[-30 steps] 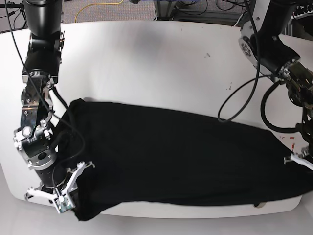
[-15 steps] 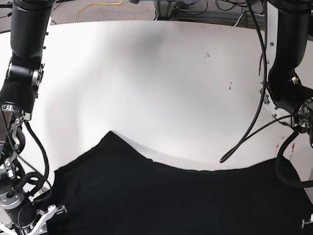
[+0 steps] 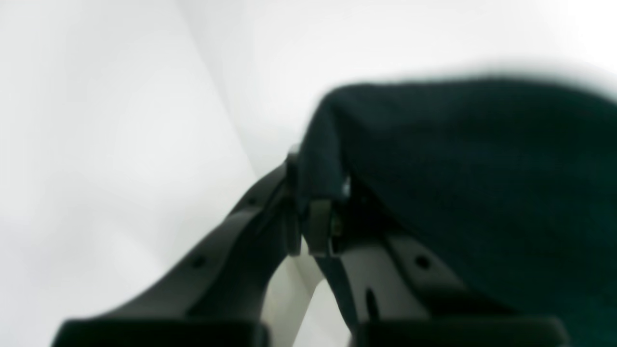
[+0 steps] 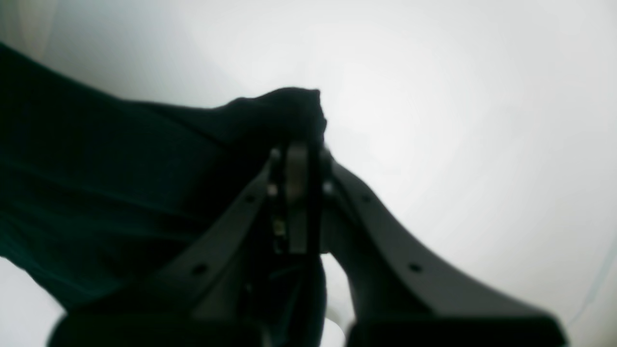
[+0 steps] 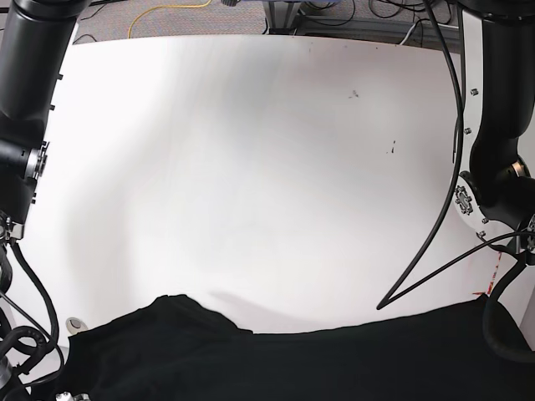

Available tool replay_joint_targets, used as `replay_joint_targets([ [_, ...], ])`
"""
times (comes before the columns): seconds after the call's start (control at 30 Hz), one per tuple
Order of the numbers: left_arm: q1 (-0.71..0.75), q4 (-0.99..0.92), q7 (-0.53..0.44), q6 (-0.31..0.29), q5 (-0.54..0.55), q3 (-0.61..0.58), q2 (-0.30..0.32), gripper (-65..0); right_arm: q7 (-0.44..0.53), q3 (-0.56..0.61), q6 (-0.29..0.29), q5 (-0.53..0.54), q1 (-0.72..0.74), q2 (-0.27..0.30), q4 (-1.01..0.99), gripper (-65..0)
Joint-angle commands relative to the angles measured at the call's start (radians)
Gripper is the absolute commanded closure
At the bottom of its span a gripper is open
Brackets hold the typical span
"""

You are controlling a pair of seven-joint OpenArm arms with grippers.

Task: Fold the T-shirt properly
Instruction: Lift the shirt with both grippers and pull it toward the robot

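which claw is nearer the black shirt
Neither: both touch it. The left claw is shut on an edge of the shirt, and the right claw is shut on another bunched edge.

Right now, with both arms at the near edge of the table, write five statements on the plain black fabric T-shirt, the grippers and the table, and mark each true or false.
1. The left gripper is shut on the plain black fabric T-shirt. True.
2. The right gripper hangs open and empty. False: its jaws are closed on a bunched edge of the T-shirt.
3. In the base view the T-shirt covers the far half of the white table. False: it lies only along the near edge; the far part shows bare white.
4. The T-shirt carries a large white print. False: it is plain black.
5. A yellow cable lies on the floor beyond the table. True.
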State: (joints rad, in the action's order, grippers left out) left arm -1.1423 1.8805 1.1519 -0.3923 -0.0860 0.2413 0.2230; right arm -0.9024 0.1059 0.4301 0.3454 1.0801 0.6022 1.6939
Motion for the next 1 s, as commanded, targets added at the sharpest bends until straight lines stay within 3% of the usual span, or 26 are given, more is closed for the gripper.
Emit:
replay_joint_targets([
  [0.0,-0.026,0.004,-0.029,0.0,0.01,-0.006,-0.004,-0.3,0.006,-0.01,0.013,-0.012,0.03,0.029,0.002,0.0],
  [0.2,0.061,0.006,-0.029,-0.013,0.012,-0.006,-0.006,-0.3,0.004,-0.019,0.022,-0.012,-0.051,0.058,0.056,0.0],
  [0.47,0.262,0.072,-0.025,-0.052,0.012,0.0,-0.009,-0.3,-0.024,-0.196,0.026,-0.012,-0.343,0.058,0.208,0.0],
  [0.63,0.404,0.112,-0.023,-0.084,0.012,0.01,-0.009,-0.1,-0.028,-0.311,0.026,-0.012,-0.559,-0.001,0.282,0.0],
  [0.97,0.717,0.13,-0.023,-0.184,0.012,0.145,-0.01,0.0,-0.027,-0.481,0.026,-0.012,-0.943,-0.15,0.338,0.0],
])
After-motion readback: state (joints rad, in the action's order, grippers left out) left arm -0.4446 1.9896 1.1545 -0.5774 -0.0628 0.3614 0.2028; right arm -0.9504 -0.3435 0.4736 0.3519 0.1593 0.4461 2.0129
